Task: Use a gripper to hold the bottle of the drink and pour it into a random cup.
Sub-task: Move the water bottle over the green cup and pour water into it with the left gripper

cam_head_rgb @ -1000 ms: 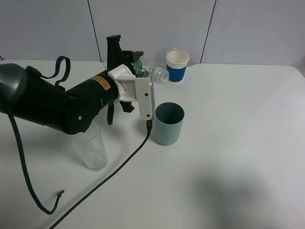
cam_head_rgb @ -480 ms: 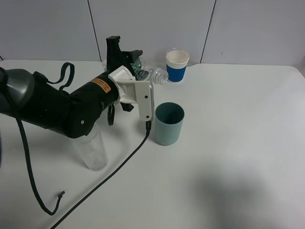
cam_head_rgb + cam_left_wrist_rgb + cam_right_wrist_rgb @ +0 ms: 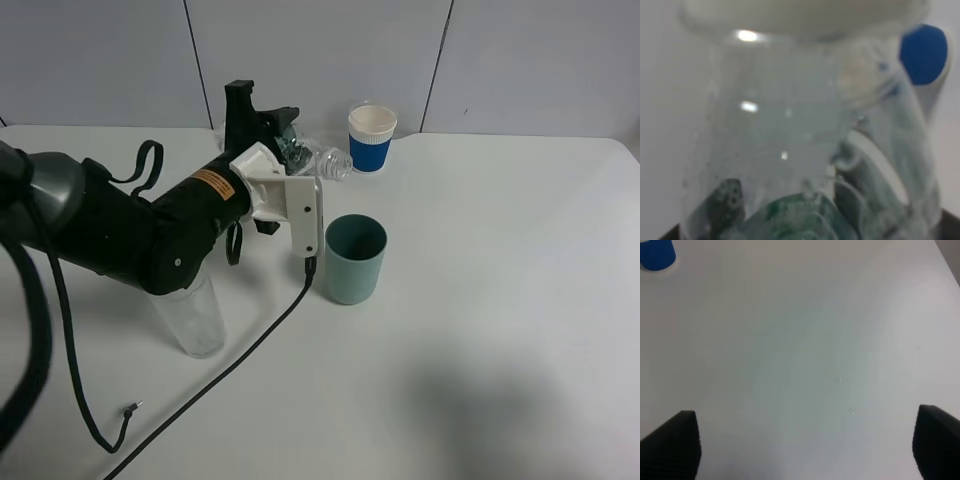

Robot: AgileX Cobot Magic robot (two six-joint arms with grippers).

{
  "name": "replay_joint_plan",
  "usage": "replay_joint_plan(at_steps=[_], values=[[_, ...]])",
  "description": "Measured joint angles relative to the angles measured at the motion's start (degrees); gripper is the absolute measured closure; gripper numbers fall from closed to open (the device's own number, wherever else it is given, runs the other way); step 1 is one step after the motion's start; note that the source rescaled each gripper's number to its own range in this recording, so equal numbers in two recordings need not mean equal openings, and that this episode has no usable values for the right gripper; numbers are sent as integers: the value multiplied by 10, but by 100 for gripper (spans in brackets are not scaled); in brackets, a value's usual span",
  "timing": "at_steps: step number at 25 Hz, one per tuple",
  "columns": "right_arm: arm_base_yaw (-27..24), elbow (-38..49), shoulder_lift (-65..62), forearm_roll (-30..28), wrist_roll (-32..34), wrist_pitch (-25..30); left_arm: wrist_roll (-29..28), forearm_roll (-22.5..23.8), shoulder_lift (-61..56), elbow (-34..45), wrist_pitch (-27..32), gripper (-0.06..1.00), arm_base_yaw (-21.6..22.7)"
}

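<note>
My left gripper [image 3: 285, 140] is shut on the bottle of the drink [image 3: 322, 160]. It holds the clear, green-labelled bottle tilted almost on its side, above the table, with the open mouth pointing right. The mouth is behind and a little left of the teal-green cup [image 3: 355, 258], which stands upright on the table. In the left wrist view the bottle [image 3: 790, 150] fills the frame, and its green label [image 3: 795, 217] shows low down. My right gripper [image 3: 805, 442] is open and empty above bare table; it is out of the exterior high view.
A blue and white paper cup [image 3: 372, 138] stands at the back, close to the bottle's mouth; it also shows in the right wrist view [image 3: 655, 252]. A clear tall glass [image 3: 195, 315] stands under the left arm. A black cable [image 3: 230, 365] trails across the white table [image 3: 500, 300].
The left arm's body has shifted slightly and the bottle's mouth has dropped a little. The bottle stays gripped and tilted. The cups have not moved.
</note>
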Motion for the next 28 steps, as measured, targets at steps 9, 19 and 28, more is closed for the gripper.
replay_joint_plan(at_steps=[9, 19, 28], values=[[0, 0, 0, 0, 0, 0, 16, 0, 17, 0, -33, 89, 0], [0, 0, 0, 0, 0, 0, 29, 0, 17, 0, -33, 89, 0], [0, 0, 0, 0, 0, 0, 52, 1, 17, 0, -34, 89, 0]])
